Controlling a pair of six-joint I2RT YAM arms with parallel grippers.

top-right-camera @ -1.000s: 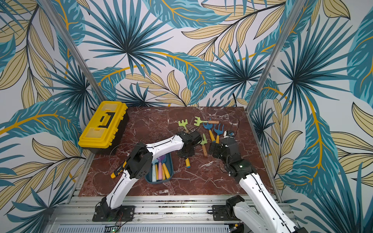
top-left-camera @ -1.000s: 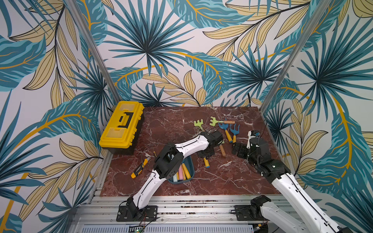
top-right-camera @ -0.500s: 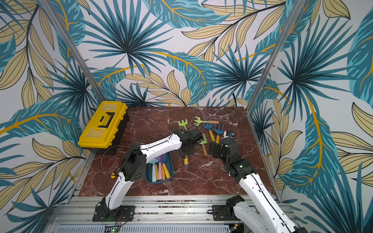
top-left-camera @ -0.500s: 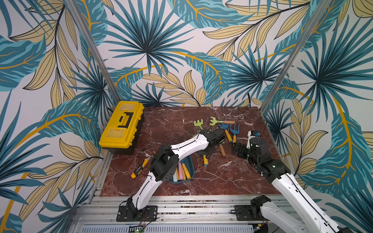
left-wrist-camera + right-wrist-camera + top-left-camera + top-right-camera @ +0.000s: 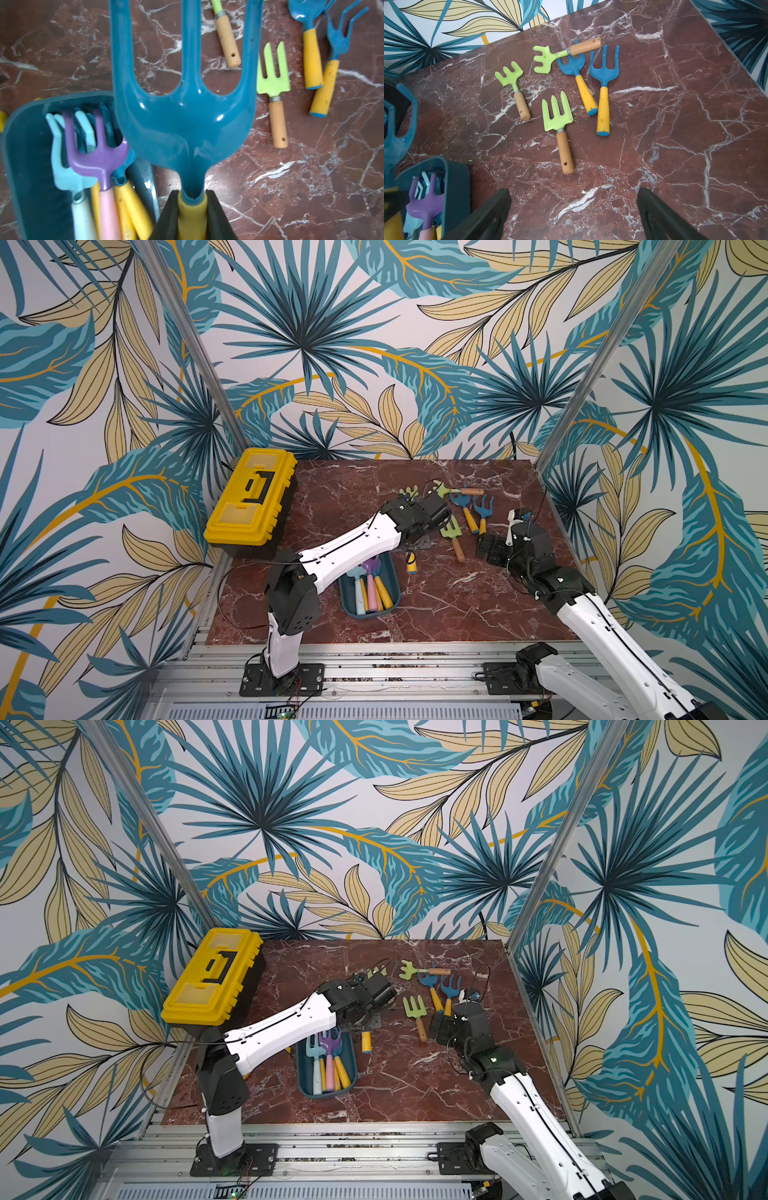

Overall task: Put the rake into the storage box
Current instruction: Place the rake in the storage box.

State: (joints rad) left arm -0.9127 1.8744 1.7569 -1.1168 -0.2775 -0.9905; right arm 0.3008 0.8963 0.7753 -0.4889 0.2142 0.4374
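While left jaws clamp rake (image 5: 185,128), it hangs beside storage box (image 5: 27,145) rim

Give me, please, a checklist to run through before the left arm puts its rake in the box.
1. Grip: ok; left claw shut on the rake, at its handle.
2. Rake over box: not ok; it hangs beside it.
3. Room in box: cannot tell; tools crowd it.
4. Path: ok; right claw open, away from the box.
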